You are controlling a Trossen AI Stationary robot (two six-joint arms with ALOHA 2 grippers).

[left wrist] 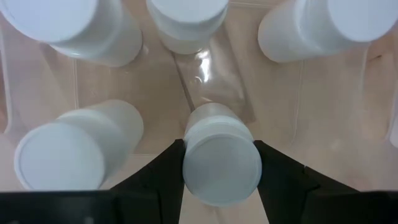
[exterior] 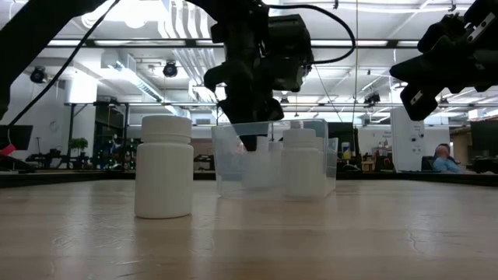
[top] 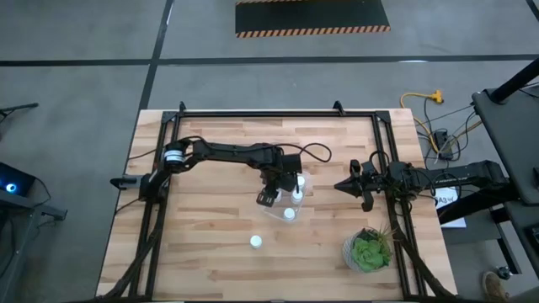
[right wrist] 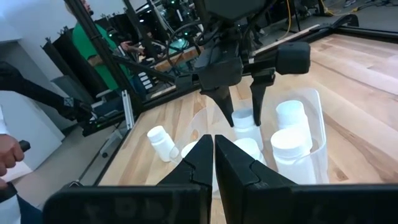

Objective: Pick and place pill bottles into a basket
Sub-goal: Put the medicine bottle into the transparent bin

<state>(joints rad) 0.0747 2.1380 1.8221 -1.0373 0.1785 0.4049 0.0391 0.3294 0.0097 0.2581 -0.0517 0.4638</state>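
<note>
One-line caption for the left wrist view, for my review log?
Left hand holds a pill bottle inside the clear basket, four other bottles standing around it.

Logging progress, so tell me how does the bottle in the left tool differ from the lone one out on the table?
The held bottle sits between the left tool's fingers inside the clear bin; the lone bottle stands free on the bare wood outside the bin, touched by nothing. Both are white, capped and upright.

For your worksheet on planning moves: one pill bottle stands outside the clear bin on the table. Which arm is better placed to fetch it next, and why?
Probably left. The left gripper hangs over the clear bin, holding a bottle, nearer the lone pill bottle. The right gripper waits shut, farther off.
</note>
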